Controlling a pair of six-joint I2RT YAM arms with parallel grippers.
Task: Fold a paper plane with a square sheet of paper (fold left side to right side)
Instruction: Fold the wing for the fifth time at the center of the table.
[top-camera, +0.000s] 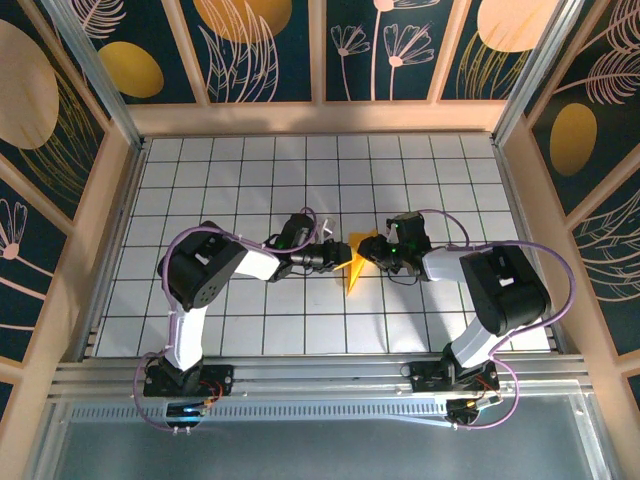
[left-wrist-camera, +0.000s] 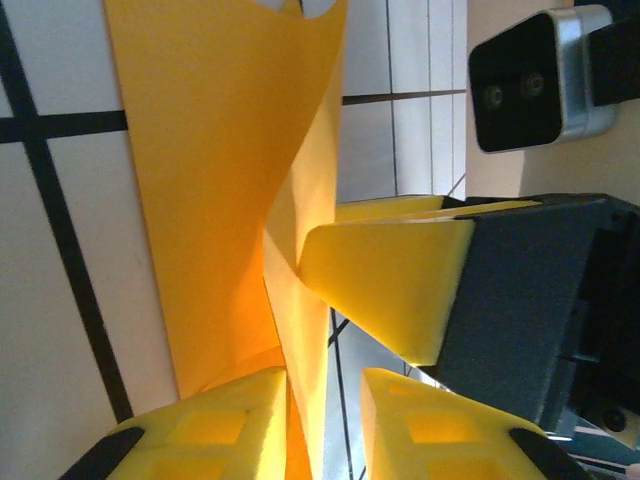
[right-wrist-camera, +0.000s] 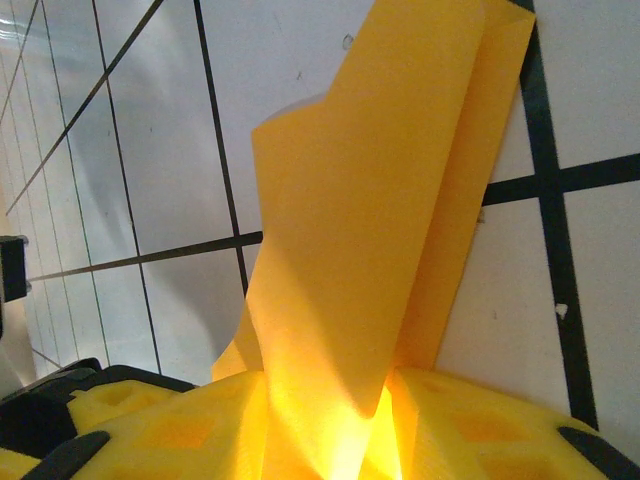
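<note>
The paper plane (top-camera: 354, 268), a narrow pointed fold of orange-yellow paper, stands up off the tiled floor at mid-table between both grippers. My right gripper (top-camera: 372, 250) comes in from the right and is part open around it; in the right wrist view the paper plane (right-wrist-camera: 370, 200) rises from between the pads of my right gripper (right-wrist-camera: 330, 410). My left gripper (top-camera: 333, 256) reaches in from the left. In the left wrist view the paper plane (left-wrist-camera: 220, 150) leans against one pad of my left gripper (left-wrist-camera: 325, 400), with a clear gap to the other, so it is open. The right gripper's finger (left-wrist-camera: 390, 280) presses the fold.
White tiled floor (top-camera: 230, 180) with a black grid stretches around the arms. Wooden walls (top-camera: 110, 220) enclose it on the left, back and right. An aluminium rail (top-camera: 300, 375) carries both arm bases at the near edge. The right wrist's camera (left-wrist-camera: 530, 80) is close to my left gripper.
</note>
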